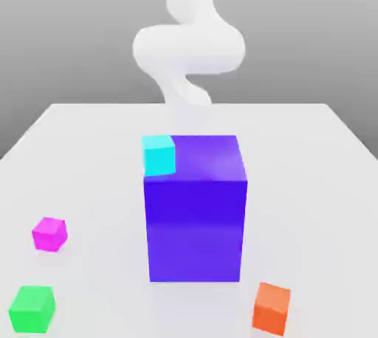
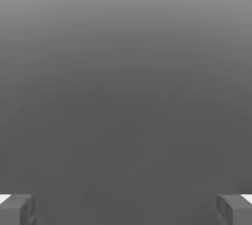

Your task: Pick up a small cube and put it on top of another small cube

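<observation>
White tabletop holds the magenta cube near its front edge on the exterior view's left, just behind the green cube, while the gripper stands wide open, empty.

magenta cube, green cube, orange cube, cyan cube

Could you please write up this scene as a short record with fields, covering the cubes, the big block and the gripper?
surface: white table
magenta cube: on the table, near the exterior view's left, apart from the others
green cube: on the table, nearer the camera than the magenta cube
orange cube: on the table, toward the exterior view's right
purple-blue block: tall, mid-table
cyan cube: at the block's upper left corner
gripper: open, holding nothing
stacking: not yet done
</observation>
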